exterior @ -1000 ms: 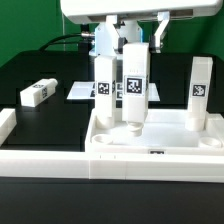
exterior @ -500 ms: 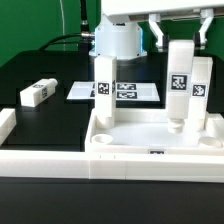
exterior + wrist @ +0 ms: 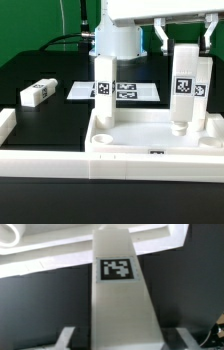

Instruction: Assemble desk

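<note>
Exterior view: the gripper (image 3: 183, 38) holds the held leg (image 3: 183, 88) upright, its lower end inside the desk top (image 3: 150, 150) toward the exterior view's right; the standing leg (image 3: 103, 92) occupies the rear corner on the exterior view's left; wrist view: both fingers (image 3: 66, 338) are clamped against the held leg (image 3: 122, 297).
</note>
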`<action>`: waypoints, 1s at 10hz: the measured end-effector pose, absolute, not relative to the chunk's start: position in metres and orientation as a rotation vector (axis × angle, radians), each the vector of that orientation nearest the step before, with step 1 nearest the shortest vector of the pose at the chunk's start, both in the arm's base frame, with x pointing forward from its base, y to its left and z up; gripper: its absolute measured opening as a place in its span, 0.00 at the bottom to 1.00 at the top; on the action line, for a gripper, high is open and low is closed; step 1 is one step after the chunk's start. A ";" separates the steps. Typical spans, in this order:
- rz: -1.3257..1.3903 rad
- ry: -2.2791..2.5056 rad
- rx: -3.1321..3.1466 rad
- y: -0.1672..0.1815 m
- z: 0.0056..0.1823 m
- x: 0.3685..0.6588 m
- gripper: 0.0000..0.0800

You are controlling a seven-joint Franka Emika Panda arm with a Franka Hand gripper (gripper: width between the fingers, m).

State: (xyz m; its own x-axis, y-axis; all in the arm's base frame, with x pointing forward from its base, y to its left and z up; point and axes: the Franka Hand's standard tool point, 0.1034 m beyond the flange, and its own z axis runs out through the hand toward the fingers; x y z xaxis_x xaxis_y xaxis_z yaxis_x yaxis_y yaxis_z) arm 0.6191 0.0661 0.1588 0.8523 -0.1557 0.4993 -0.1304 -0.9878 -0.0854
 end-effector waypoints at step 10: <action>-0.699 0.037 -3.008 0.105 0.148 0.616 0.36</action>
State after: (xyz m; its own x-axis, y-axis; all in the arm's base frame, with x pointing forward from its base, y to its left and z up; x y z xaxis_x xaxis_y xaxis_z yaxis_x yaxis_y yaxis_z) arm 0.6162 0.1055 0.1479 0.8975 -0.0354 0.4397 -0.0114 -0.9983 -0.0571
